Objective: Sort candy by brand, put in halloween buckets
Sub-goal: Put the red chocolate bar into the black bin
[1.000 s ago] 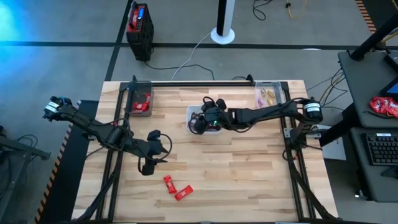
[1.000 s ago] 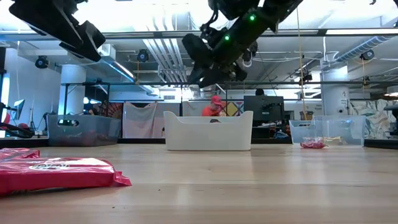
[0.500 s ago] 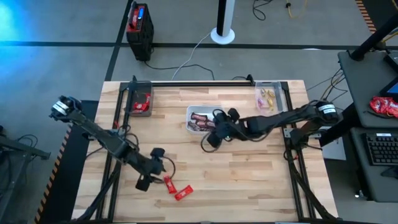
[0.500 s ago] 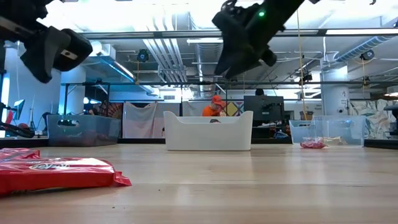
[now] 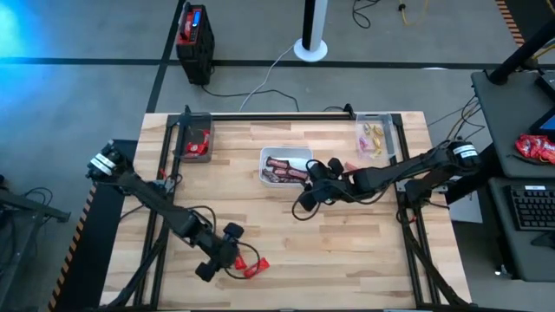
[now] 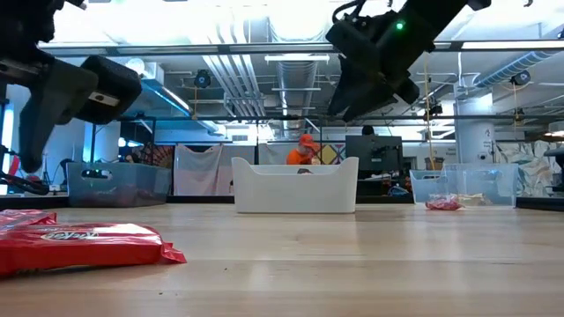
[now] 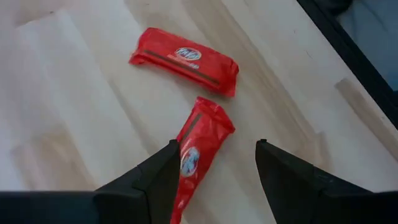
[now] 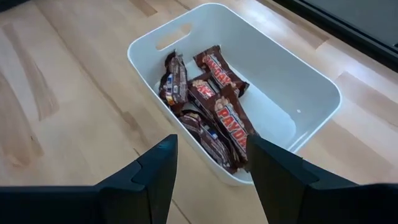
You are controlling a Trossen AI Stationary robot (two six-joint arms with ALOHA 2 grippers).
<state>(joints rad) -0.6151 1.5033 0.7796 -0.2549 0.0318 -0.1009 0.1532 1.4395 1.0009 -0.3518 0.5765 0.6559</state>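
Left gripper [image 7: 214, 177] low over near table edge, fingers wide, straddling one of two red-wrapped candy bars [image 7: 198, 148]; second red bar [image 7: 184, 60] just beyond. Right gripper [image 8: 208, 171] above wood tabletop [image 5: 364, 251] beside white shallow plastic tray [image 8: 298, 87], fingers spread, empty. Dark brown wrapped bars [image 8: 208, 102] piled inside tray.

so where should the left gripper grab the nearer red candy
Take the nearer red candy across its narrow middle, coming straight down from above. It lies flat on the table, its length running away between the open fingers of the left gripper, so they would close on the long sides. The other red bar lies clear of it.
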